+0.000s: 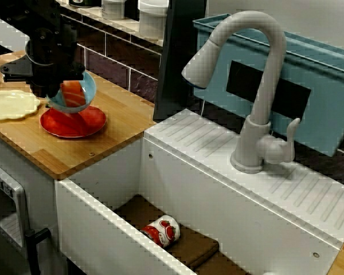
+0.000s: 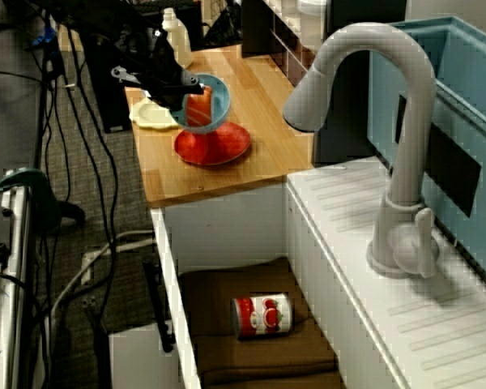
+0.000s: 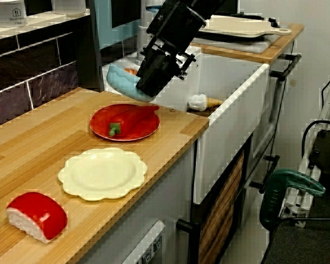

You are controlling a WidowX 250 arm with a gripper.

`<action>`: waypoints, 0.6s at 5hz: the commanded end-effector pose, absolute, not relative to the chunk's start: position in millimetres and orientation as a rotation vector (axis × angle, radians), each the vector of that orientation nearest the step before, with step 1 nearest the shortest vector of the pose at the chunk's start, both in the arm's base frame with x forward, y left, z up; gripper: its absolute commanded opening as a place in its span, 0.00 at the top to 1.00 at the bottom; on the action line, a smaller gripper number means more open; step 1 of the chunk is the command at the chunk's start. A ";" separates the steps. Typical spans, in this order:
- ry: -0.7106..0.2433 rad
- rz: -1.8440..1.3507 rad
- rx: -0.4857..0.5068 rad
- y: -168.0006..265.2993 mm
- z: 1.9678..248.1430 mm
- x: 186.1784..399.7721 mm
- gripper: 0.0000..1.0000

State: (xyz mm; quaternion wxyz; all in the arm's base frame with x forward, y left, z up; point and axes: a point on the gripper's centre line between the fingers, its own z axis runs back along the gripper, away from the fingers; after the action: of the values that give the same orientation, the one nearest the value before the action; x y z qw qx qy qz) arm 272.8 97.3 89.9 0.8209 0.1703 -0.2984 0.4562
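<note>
My black gripper (image 1: 53,86) is shut on the rim of a light blue bowl (image 1: 86,91) and holds it tilted just above a red plate (image 1: 74,123) on the wooden counter. An orange-red piece (image 1: 73,94) lies inside the bowl. In the view along the sink, the gripper (image 2: 172,87) holds the bowl (image 2: 215,97) over the red plate (image 2: 215,146). In the view from the counter's end, the gripper (image 3: 157,77) has the bowl (image 3: 121,82) behind the red plate (image 3: 107,118), and a red pepper with a green stem (image 3: 132,120) lies on that plate.
A cream scalloped plate (image 3: 102,172) sits beside the red plate, with a red and white block (image 3: 36,215) nearer the counter's end. A soup can (image 2: 263,314) lies on a brown mat in the sink. The grey faucet (image 1: 258,86) arches over the sink. A toy ice cream cone (image 3: 203,102) lies past the counter edge.
</note>
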 end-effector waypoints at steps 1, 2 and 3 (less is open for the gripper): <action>-0.667 0.954 0.303 81.1 108.5 274.9 1.00; -0.660 0.920 0.290 65.6 108.0 273.4 1.00; -0.653 0.900 0.276 52.0 104.8 272.2 1.00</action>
State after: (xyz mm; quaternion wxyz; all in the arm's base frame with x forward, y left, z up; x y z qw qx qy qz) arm 281.5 48.2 95.0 0.8481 0.1432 -0.2896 0.4199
